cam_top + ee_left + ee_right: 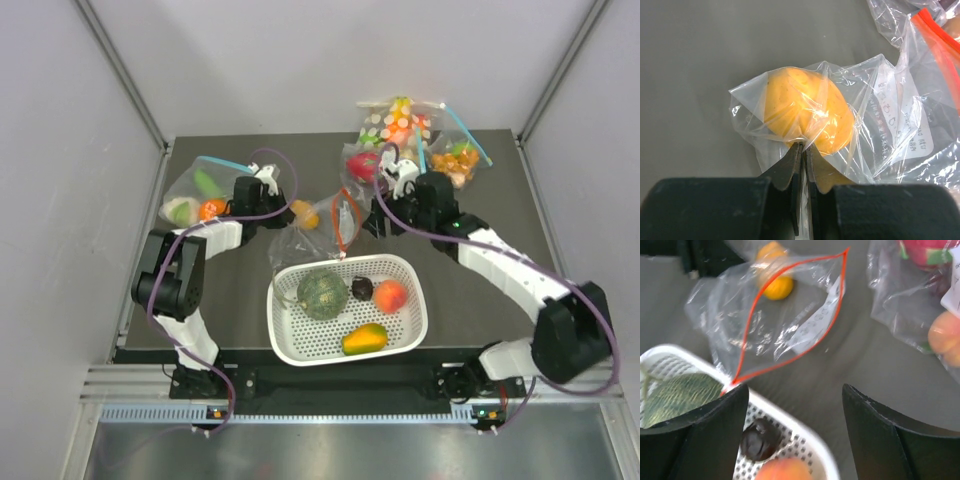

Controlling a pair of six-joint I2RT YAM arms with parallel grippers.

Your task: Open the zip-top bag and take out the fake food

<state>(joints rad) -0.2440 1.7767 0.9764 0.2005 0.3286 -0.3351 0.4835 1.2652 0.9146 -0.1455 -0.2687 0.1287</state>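
Observation:
The zip-top bag (pixel 322 232) lies just behind the white basket (pixel 400 266), its red-orange mouth gaping open (pixel 790 315). A small orange (pixel 305 213) is still inside it, at the closed end. My left gripper (pixel 287 207) is shut on the bag's plastic beside the orange (pixel 805 107); the jaws pinch the film (pixel 804 146). My right gripper (pixel 362 228) is open and empty (pixel 794 390), hovering over the basket's far rim near the bag's mouth. In the basket lie the green melon (pixel 323 293), dark piece (pixel 362 288), peach (pixel 390 295) and mango (pixel 364 338).
A blue-zipped bag of toy food (pixel 200 190) lies at the left beside my left arm. More blue-zipped bags (pixel 400 125) (pixel 460 160) lie at the back right, also in the right wrist view (pixel 920 300). Grey walls enclose the dark table (pixel 240 300).

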